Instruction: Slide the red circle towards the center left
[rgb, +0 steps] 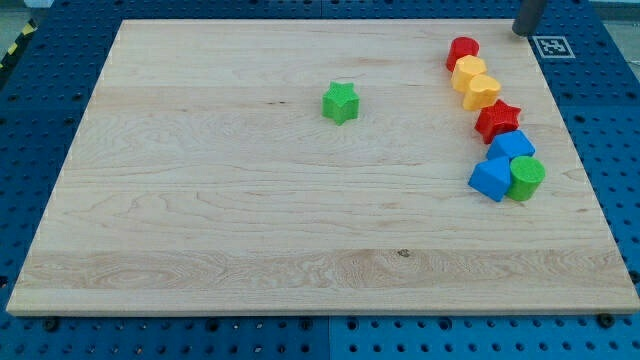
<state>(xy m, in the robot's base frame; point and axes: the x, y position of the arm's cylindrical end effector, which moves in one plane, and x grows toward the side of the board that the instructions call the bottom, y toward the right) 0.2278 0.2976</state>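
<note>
The red circle (462, 51) stands near the view's top right of the wooden board (200, 200), at the top of a line of blocks. Below it follow two yellow blocks (468, 72) (482, 92), a red star (497, 121), a blue block (511, 146), a blue block (490, 179) and a green circle (526, 177). A green star (340, 102) stands alone near the board's middle top. My tip (522, 31) is at the view's top right corner, to the right of and slightly above the red circle, apart from it.
A white marker tag (551, 46) lies at the board's top right corner next to the rod. Blue perforated table (40, 120) surrounds the board on all sides.
</note>
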